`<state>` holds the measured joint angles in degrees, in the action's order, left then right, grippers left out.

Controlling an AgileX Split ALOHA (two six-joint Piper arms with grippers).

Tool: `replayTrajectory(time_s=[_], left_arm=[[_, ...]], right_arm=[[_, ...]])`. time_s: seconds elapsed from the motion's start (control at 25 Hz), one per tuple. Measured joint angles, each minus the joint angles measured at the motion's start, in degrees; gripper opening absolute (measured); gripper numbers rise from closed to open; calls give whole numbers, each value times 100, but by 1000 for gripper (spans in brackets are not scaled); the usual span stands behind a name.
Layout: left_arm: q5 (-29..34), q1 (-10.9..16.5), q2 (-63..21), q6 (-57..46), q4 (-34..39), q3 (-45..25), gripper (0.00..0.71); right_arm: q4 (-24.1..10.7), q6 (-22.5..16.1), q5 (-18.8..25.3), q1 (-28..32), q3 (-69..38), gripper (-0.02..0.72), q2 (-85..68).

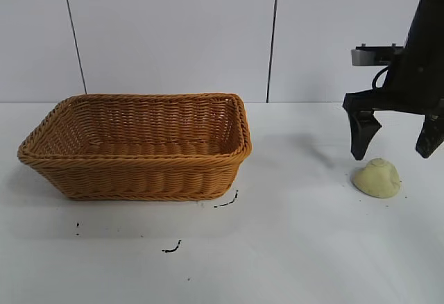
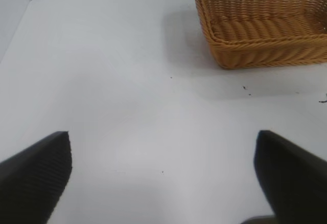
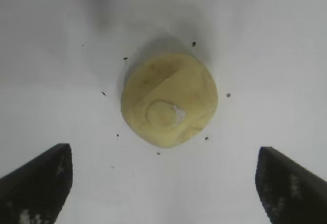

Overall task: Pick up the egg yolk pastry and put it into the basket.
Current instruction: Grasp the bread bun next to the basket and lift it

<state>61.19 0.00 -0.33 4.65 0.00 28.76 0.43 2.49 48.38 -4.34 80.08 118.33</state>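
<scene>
The egg yolk pastry (image 1: 377, 178) is a pale yellow dome lying on the white table at the right. It also shows in the right wrist view (image 3: 169, 99), beyond the jaws. My right gripper (image 1: 395, 153) hangs just above and behind it, open wide and empty; it shows in its own view (image 3: 163, 180). The orange-brown wicker basket (image 1: 139, 175) stands at the left centre and looks empty. It shows in the left wrist view (image 2: 265, 45) too. My left gripper (image 2: 163, 175) is open and empty over bare table, out of the exterior view.
Small black marks (image 1: 225, 202) lie on the table in front of the basket. Dark crumbs (image 3: 117, 136) dot the table around the pastry. A white wall (image 1: 173, 33) stands behind the table.
</scene>
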Motion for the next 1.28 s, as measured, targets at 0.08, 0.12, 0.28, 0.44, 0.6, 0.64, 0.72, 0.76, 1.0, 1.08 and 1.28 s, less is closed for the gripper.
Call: replayTrajectory(time_s=[0.08,0.12,0.28,0.44,0.6,0.64,0.72,0.76,1.0,1.08,1.28], left_arm=[[0,0,0,0,0,0,697],[0,0,0,0,0,0,697],[0,0,0,0,0,0,697],[0,0,0,0,0,0,697],[0,0,0,0,0,0,697],[0,0,0,0,0,0,697],[0,0,0,0,0,0,697],[0,0,0,0,0,0,697],[0,0,0,0,0,0,697],[0,0,0,0,0,0,697],[0,0,0,0,0,0,697]], right_arm=[[-2,-54,-110,0,0,696,171],[-2,-69,-172,0,0,696,251],[-7,-96,-296,0,5,696,458],[-43,-109,-370,0,5,696,492],[-43,-109,-450,0,5,696,492],[-43,-109,-456,0,5,696,492],[-43,-109,-459,12,5,696,492],[-43,-109,-459,12,5,696,492],[-43,-146,-453,12,5,632,492],[-43,-176,-431,12,5,561,492],[-43,-199,-396,12,5,327,492]])
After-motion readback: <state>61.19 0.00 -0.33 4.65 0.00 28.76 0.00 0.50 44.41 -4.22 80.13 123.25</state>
